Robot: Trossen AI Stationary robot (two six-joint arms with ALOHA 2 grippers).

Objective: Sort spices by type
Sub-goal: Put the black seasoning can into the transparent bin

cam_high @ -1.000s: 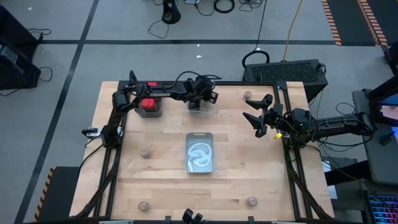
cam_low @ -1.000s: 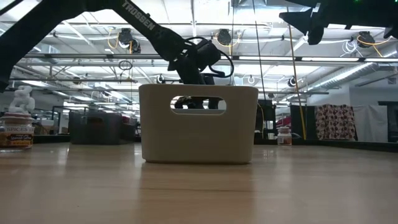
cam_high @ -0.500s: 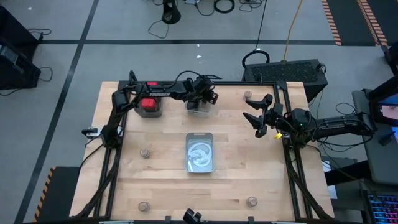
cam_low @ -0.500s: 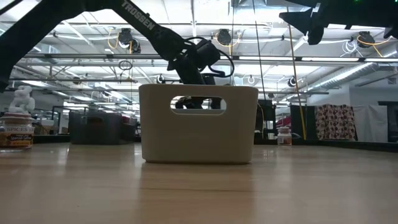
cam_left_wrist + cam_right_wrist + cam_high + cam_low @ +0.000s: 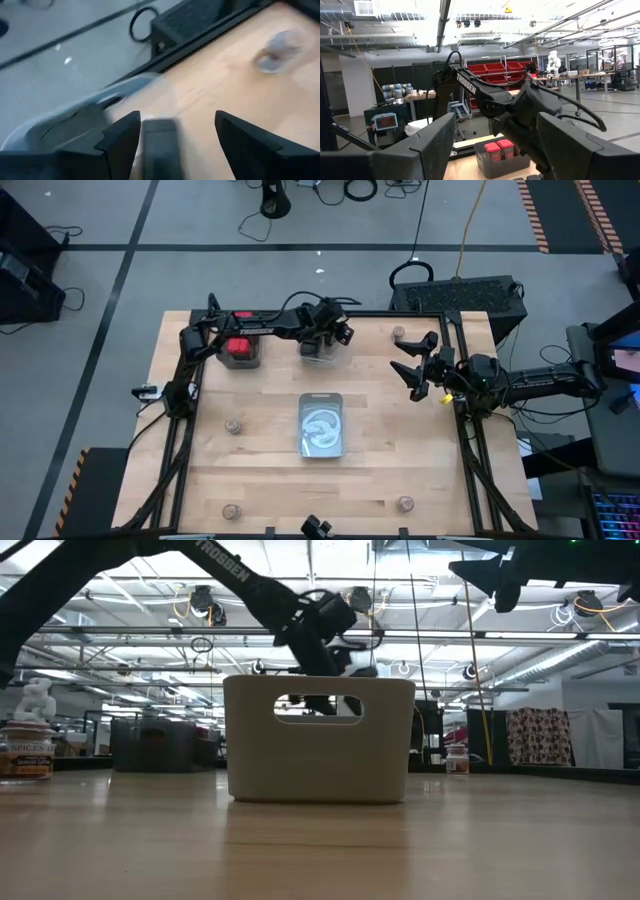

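Observation:
My left gripper (image 5: 334, 334) (image 5: 175, 120) hangs open over a clear bin (image 5: 318, 352) at the table's far edge. A black boxy spice (image 5: 160, 145) lies in that bin, below and between the fingers. A second bin (image 5: 240, 353) to its left holds red boxy spices (image 5: 499, 148). Round brown-topped jars stand alone on the table: one at the far right (image 5: 398, 333), one at the left (image 5: 232, 426), and others at the near edge (image 5: 230, 511). My right gripper (image 5: 413, 370) (image 5: 495, 127) waits open, raised at the table's right side.
A pale rectangular tub (image 5: 322, 425) with a handle slot (image 5: 318, 708) stands in the middle of the table, between the near edge and the bins. Bare wood lies around it. A black box (image 5: 455, 295) sits beyond the far right corner.
My left gripper has rolled a little about the line it points along while staying over the clear bin.

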